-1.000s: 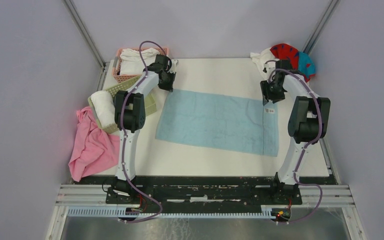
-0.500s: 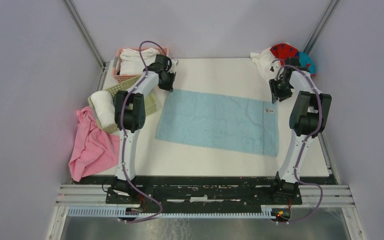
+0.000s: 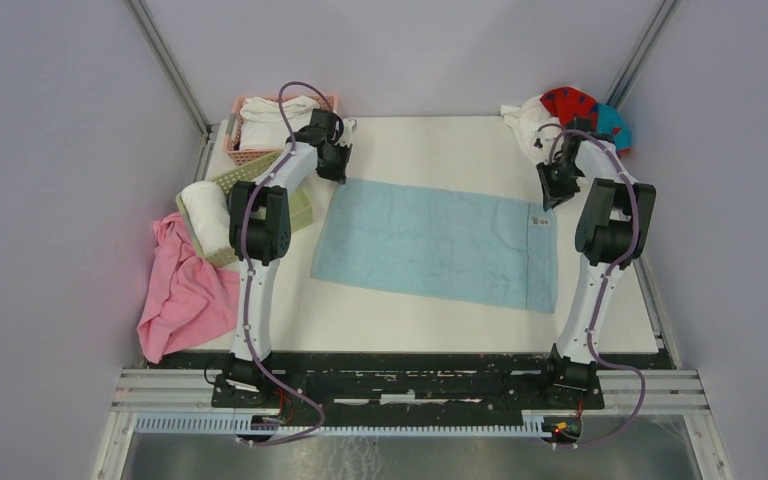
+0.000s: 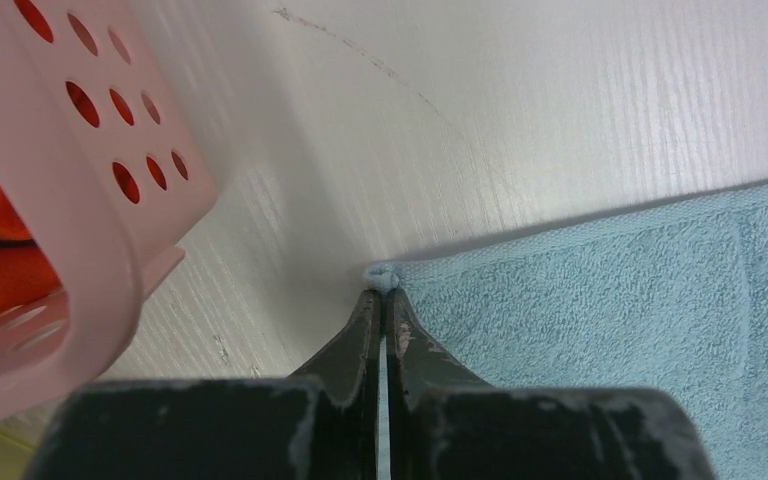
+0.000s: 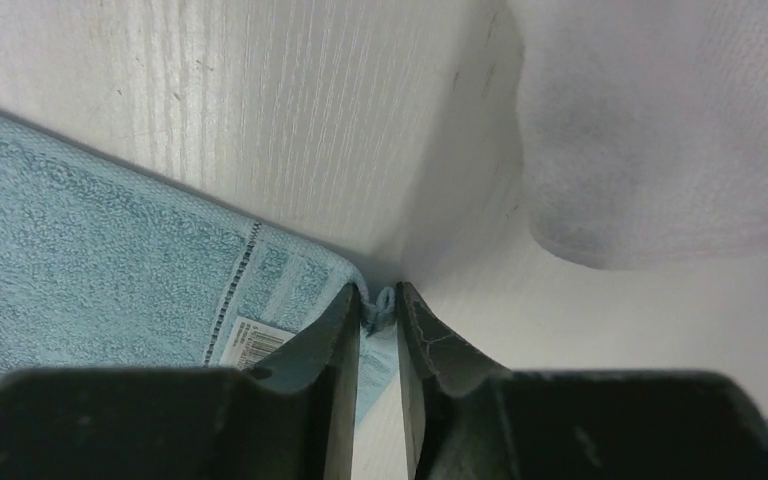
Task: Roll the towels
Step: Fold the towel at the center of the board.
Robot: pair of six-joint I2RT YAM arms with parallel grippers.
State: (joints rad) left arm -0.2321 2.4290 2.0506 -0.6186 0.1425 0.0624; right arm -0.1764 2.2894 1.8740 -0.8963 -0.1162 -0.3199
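The light blue towel (image 3: 435, 245) lies flat in the middle of the table. My left gripper (image 3: 338, 176) is shut on its far left corner; in the left wrist view the jaws (image 4: 384, 296) pinch a small bunch of the towel (image 4: 610, 300). My right gripper (image 3: 550, 194) is at the far right corner; in the right wrist view (image 5: 379, 302) the jaws stand narrowly apart with the corner of the towel (image 5: 80, 270) pinched between them. The white towel (image 3: 523, 118) (image 5: 660, 130) and the red towel with teal marks (image 3: 572, 103) lie heaped at the far right corner.
A pink basket (image 3: 255, 156) (image 4: 80, 200) holding white cloth (image 3: 265, 110) stands at the far left. A green tray (image 3: 302, 208) with a rolled white towel (image 3: 205, 215) lies beside it. A plain pink cloth (image 3: 185, 290) hangs off the left edge.
My right gripper has moved away from the arm bases and to the right, to the towel's far right corner, which now sits a little farther right. The left arm has not moved.
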